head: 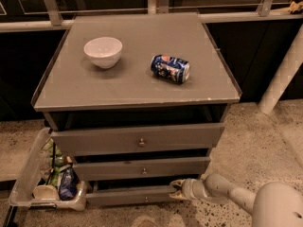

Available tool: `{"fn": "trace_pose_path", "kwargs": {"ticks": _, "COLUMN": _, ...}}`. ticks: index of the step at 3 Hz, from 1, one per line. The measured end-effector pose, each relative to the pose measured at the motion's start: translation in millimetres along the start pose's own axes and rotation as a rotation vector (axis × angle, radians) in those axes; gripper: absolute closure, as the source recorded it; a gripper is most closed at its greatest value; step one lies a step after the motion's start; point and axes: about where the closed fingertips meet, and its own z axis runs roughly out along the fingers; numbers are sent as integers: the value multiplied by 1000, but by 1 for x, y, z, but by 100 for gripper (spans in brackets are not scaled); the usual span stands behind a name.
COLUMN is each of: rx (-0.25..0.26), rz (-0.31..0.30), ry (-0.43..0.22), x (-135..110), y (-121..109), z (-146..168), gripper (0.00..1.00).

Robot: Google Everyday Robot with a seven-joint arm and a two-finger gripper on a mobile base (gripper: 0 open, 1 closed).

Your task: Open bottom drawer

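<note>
Lowest in cabinet (137, 86): bottom drawer (128, 196), long axis left-right, front facing camera, slightly ajar. Gripper (176, 189) at its right end (grip state unreadable). Clear bin (26, 193) on floor to left, holding packets (68, 183) and a cup (43, 193).

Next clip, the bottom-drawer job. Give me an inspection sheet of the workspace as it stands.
Surface: grey cabinet top, holding two items.
Job's things: bottom drawer, lowest of three, small knob at centre, dark gap above its front.
Clutter: white bowl upright; blue can on its side, apart from the bowl.
Grippers: gripper low, at the bottom drawer's right end; arm comes from lower right.
Cables: nothing seen.
Surroundings: speckled floor; clear bin of packets and a cup left of the cabinet; white post right.
</note>
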Motion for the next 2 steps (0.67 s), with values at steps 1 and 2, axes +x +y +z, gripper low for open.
{"fn": "trace_pose_path", "kwargs": {"ticks": 1, "rx": 0, "rz": 0, "ry": 0, "x": 0, "y": 0, "z": 0, "gripper": 100}}
{"fn": "trace_pose_path", "kwargs": {"ticks": 2, "rx": 0, "rz": 0, "ry": 0, "x": 0, "y": 0, "z": 0, "gripper": 82}}
